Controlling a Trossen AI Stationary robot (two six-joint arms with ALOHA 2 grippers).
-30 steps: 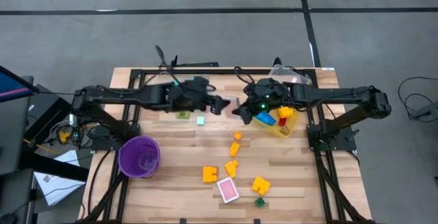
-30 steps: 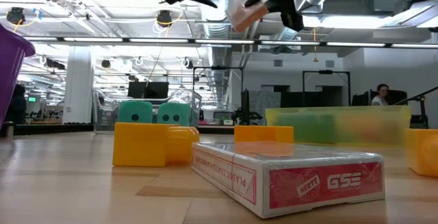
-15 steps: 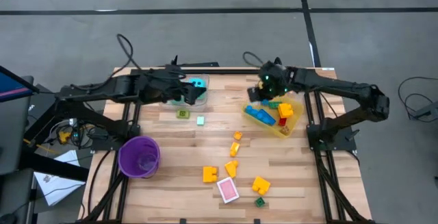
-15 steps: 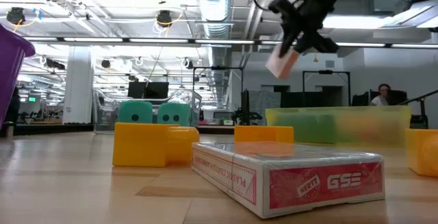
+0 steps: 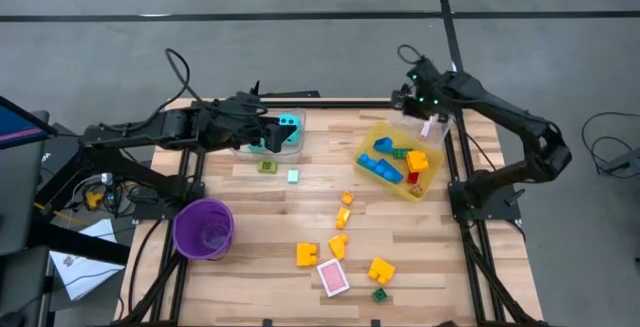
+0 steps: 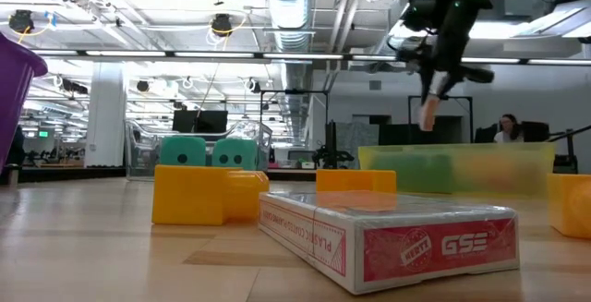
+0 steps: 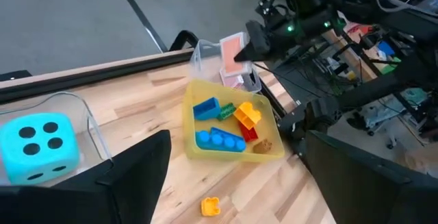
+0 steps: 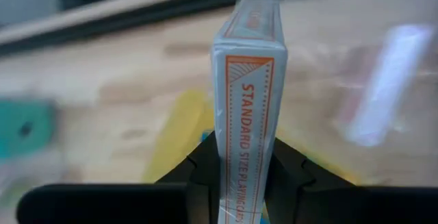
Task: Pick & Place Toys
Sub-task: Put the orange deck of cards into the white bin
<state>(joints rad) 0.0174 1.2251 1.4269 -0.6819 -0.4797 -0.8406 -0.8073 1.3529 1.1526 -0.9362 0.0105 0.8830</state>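
My right gripper hangs over the table's far right corner, shut on a pink card deck. The deck shows below the fingers in the low view and above a clear box in the left wrist view. A yellow bin beside it holds blue, green, orange and red bricks. My left gripper is open and empty at the far left, next to a cyan die that sits inside another clear box. Loose yellow and orange bricks and a second pink deck lie near the front edge. My right gripper pinches the card deck by its two broad faces between the two fingers, at the deck's upper end. The fingers slant down from above. The deck hangs on edge below them, clear of the table and above the clear box.
A purple cup stands at the left front. Small green pieces lie by the left clear box, and a green brick lies at the front edge. Bare wood lies between the cup and the brick cluster.
My right gripper has swung from the table's far middle toward the far right corner with the card deck and has tipped to point downward; the deck now hangs on edge. My left gripper has drawn back toward the left edge and risen, ending beside the cyan die.
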